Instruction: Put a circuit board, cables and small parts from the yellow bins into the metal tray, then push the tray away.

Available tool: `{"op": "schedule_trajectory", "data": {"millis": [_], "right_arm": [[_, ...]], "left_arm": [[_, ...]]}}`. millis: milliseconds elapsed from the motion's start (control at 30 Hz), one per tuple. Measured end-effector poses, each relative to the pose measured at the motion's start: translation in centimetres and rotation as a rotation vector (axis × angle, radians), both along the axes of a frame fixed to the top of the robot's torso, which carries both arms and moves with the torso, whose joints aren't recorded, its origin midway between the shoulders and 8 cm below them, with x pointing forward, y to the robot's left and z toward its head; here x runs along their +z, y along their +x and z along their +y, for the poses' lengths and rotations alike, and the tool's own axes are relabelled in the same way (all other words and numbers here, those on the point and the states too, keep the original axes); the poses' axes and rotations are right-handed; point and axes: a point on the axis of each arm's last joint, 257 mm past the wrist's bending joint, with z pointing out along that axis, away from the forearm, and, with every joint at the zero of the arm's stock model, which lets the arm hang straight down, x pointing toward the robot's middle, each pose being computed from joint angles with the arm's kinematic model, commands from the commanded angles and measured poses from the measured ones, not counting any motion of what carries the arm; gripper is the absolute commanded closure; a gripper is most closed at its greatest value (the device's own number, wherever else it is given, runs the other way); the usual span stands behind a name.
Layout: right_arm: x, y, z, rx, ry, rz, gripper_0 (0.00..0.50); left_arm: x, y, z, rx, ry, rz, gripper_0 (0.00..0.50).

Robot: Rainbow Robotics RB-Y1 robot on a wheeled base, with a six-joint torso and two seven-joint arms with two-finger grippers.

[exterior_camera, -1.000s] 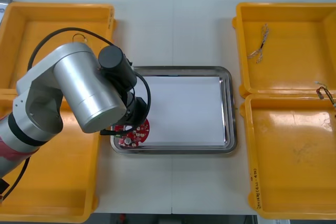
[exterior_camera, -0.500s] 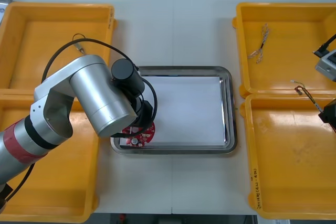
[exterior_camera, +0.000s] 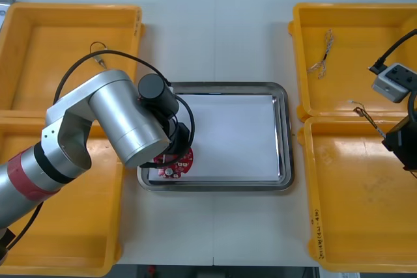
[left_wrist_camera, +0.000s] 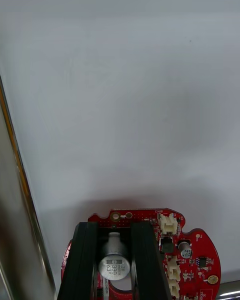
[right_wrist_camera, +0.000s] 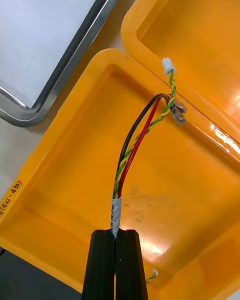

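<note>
The left gripper (left_wrist_camera: 115, 237) is pinched tight on the round red circuit board (exterior_camera: 176, 165), holding it by a little silver can (left_wrist_camera: 114, 265) on top. The board is low inside the metal tray (exterior_camera: 285, 136), at about 7 o'clock, close to the rim. I think this is the putting-down step. Next it needs to let go and lift straight up. Over at 3 o'clock, the right gripper (right_wrist_camera: 118, 240) squeezes a red, black and twisted cable (right_wrist_camera: 131, 150) above a yellow bin (exterior_camera: 365, 239). That cable should go to the tray too.

Front view overhead; close wrist views share metal tray (exterior_camera: 285, 136)
</note>
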Motion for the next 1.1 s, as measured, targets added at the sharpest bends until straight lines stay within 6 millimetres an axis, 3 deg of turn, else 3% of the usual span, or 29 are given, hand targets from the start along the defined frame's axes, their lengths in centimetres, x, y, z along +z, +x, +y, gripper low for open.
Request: {"op": "schedule_trajectory", "data": {"millis": [100, 167, 433, 733, 1100], "right_arm": [[-0.3, 0.3, 0.3, 0.012, -0.021, -0.001, 0.5], [-0.4, 0.3, 0.5, 0.018, -0.025, 0.001, 0.5], [-0.4, 0.2, 0.6, 0.023, -0.024, 0.002, 0.5], [-0.4, 0.3, 0.6, 0.023, -0.024, 0.002, 0.5], [-0.1, 0.3, 1.0, 0.037, -0.017, 0.0, 0.5]], "left_arm": [[-0.1, -0.1, 0.0, -0.002, 0.001, 0.001, 0.162], [-0.1, -0.1, 0.0, -0.002, 0.001, 0.001, 0.115], [-0.1, -0.1, -0.1, -0.002, 0.001, 0.002, 0.007], [1.1, -1.3, -0.1, -0.008, 0.017, 0.007, 0.0], [7.6, -2.6, 0.6, 0.026, -0.095, 0.013, 0.0]]}}
